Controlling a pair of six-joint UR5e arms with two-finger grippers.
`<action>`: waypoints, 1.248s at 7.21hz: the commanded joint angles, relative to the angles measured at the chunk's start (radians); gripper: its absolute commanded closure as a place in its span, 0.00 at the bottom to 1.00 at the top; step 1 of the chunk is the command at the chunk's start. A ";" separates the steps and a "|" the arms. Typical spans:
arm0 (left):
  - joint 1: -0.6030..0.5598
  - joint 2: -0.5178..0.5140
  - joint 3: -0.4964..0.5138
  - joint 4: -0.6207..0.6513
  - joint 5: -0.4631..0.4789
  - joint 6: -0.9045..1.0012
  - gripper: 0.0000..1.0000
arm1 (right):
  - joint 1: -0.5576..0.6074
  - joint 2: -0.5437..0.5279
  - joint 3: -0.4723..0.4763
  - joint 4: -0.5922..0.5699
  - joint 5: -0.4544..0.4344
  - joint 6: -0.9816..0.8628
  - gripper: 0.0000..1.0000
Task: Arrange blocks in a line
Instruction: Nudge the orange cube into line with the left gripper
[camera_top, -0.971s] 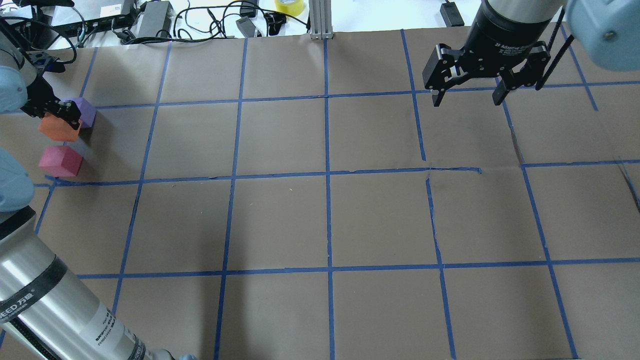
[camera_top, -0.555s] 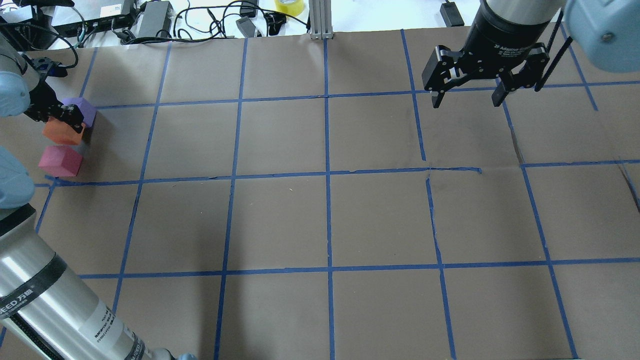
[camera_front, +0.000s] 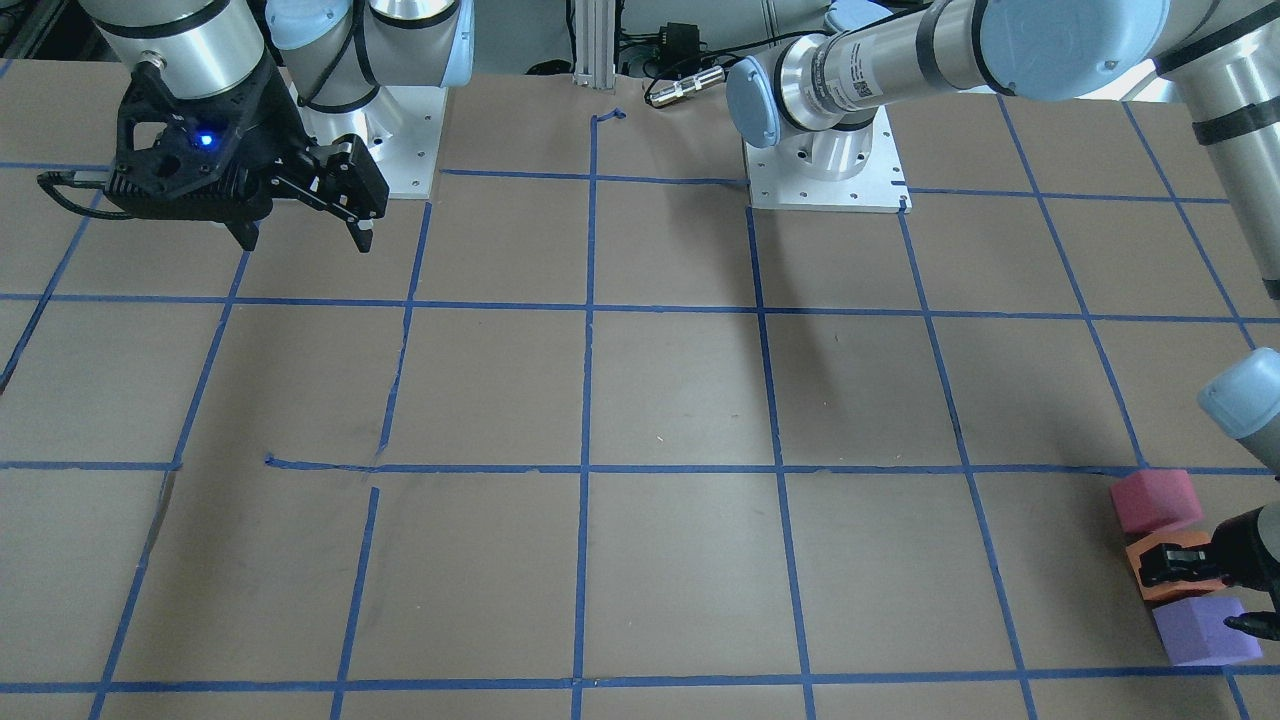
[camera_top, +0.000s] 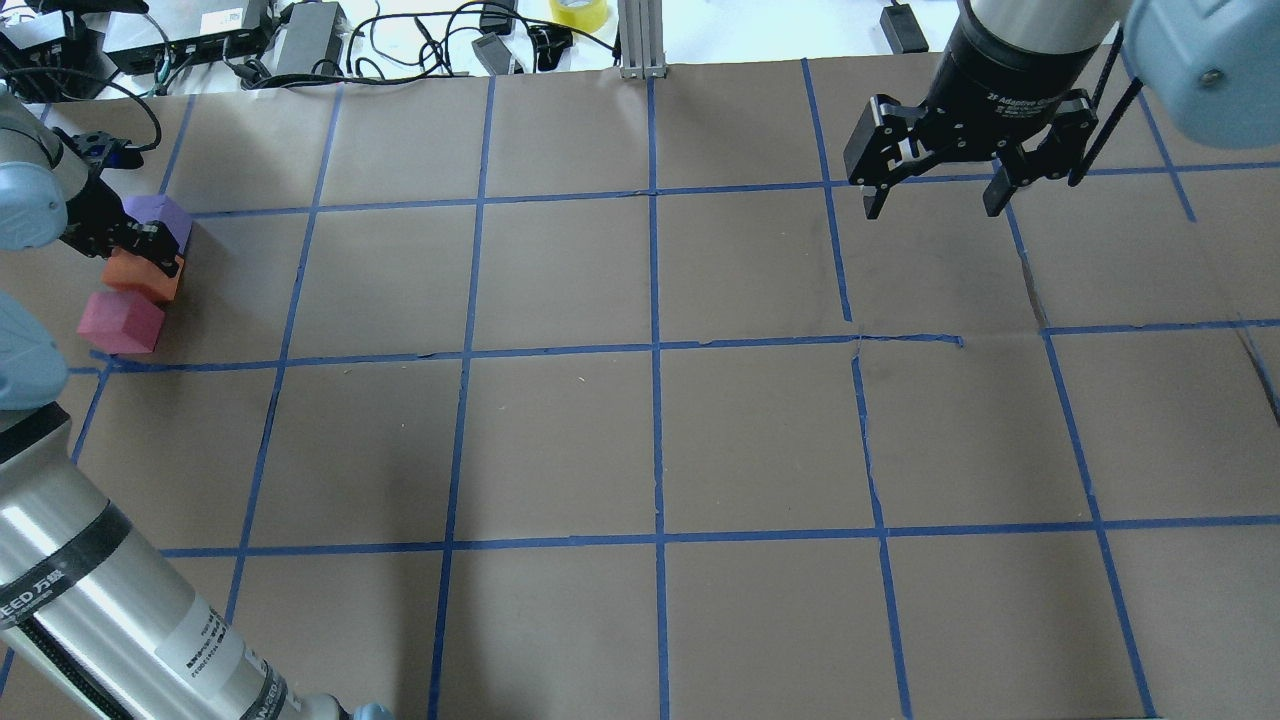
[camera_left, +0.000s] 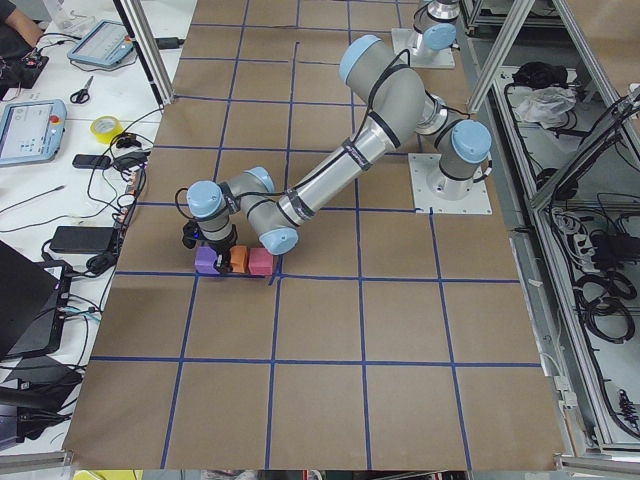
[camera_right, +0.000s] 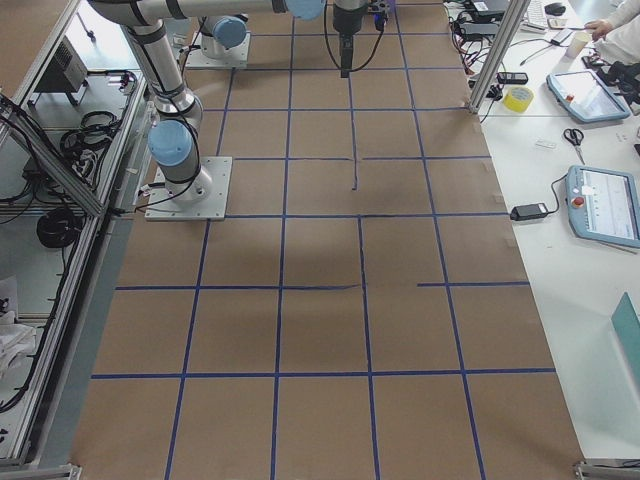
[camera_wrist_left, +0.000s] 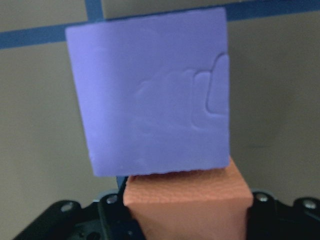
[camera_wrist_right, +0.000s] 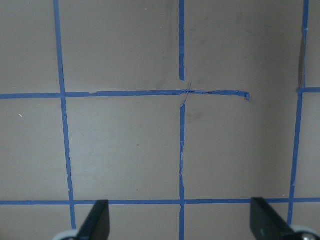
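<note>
Orange foam block (camera_top: 148, 286): pinched in the left pincer (camera_wrist_left: 186, 222), low between the purple block (camera_wrist_left: 155, 95) and the red-pink block (camera_top: 120, 322); whether it rests on the counter (camera_top: 560, 440) cannot be told.
Position: far left corner of the counter; the three blocks sit close-packed in a short row, purple farthest from the robot, red-pink nearest; purple touches orange in the wrist view.
Right pincer (camera_top: 932, 205): spread, empty, hovering well apart over the right squares.
Step, as judged: placing the middle block, so the line looks nearly complete; the next move calls for parting the jaws gently and lifting straight up, since both neighbours are just beside the fingers and light foam would shift at a nudge.
Surface: brown paper gridded with blue tape (camera_top: 655, 400), torn and creased near the centre-right.
Room: cables, power bricks and a yellow tape roll (camera_top: 578, 12) beyond the far edge; teach pendants (camera_right: 602, 205) on a white side bench.
</note>
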 joint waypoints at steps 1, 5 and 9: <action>0.013 0.001 -0.002 0.002 -0.007 -0.002 1.00 | -0.001 0.000 0.000 0.000 0.000 0.000 0.00; 0.018 0.004 -0.035 0.011 -0.079 -0.005 0.01 | 0.001 0.000 0.003 0.000 0.000 0.000 0.00; 0.019 0.071 -0.043 0.039 -0.064 -0.001 0.00 | 0.001 0.000 0.005 0.000 0.000 0.000 0.00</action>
